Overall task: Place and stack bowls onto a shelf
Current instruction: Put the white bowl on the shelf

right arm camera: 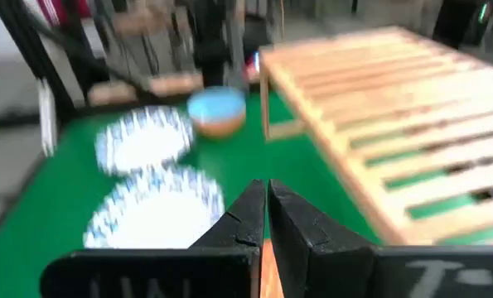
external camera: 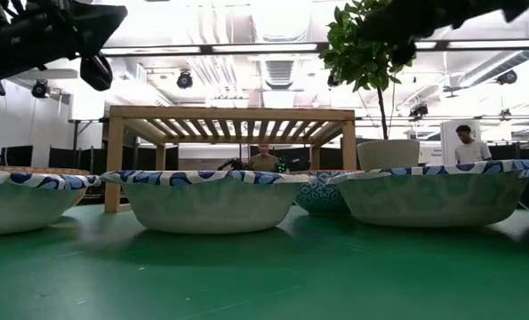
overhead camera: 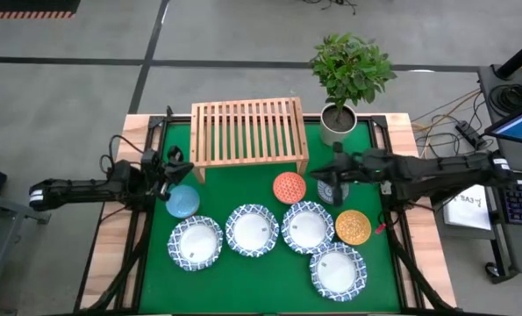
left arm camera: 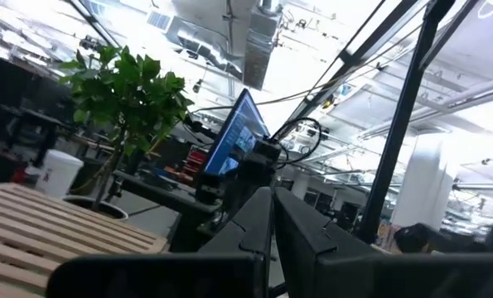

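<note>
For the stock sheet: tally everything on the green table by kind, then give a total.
Wide white bowls with blue patterned rims: 4
Small orange-red bowl: 1
Small golden yellow bowl: 1
Small light blue bowl: 1
Small blue-grey patterned bowl: 1
Light-wood slatted shelf: 1
Potted green plant in a white pot: 1
Total: 10

The desk (overhead camera: 146,279), covered in green, is carrying the wooden shelf (overhead camera: 248,131) at 12 o'clock and a potted plant (overhead camera: 348,79) at 1. Four blue-rimmed white bowls (overhead camera: 252,230) are sitting toward 6, with a light blue bowl (overhead camera: 182,201) at 9, an orange-red bowl (overhead camera: 289,187) near centre and a yellow bowl (overhead camera: 353,227) at 4.
</note>
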Robot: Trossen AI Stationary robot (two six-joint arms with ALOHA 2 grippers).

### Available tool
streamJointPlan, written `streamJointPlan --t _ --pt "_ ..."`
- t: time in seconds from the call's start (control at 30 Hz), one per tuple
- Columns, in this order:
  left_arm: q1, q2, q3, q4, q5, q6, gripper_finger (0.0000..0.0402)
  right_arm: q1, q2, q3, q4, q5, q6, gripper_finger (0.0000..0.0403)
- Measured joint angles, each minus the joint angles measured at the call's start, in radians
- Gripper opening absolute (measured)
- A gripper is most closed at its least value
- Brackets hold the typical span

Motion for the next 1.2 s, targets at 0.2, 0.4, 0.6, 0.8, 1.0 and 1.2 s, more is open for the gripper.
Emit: streamJointPlan --t 0.2,0.4,0.6,0.8,1.0,1.2 --pt "0.0 0.007 0.0 -0.015 0.001 -0.02 0.0 0.011 0.173 0.106 -0.075 0.001 -0.002 0.0009" --pt "0.0 0.009 0.001 0.019 0.0 -0.133 0.0 0.072 0.341 0.198 -0.068 -0.001 -0.037 0.0009" --pt "0.0 0.001 0.07 0.097 0.006 -0.073 0.0 0.129 0.498 0.358 -0.164 -0.001 -0.045 0.0009" --pt "0.0 0.019 0.112 0.068 0.034 0.001 0.0 0.172 0.653 0.565 -0.327 0.0 -0.051 0.0009" --pt "0.0 0.023 0.118 0.051 0.03 0.049 0.0 0.206 0.781 0.725 -0.411 -0.001 -0.052 0.0009" --pt "0.0 0.024 0.118 0.039 0.025 0.118 0.0 0.225 0.888 0.823 -0.507 -0.003 0.001 0.0009"
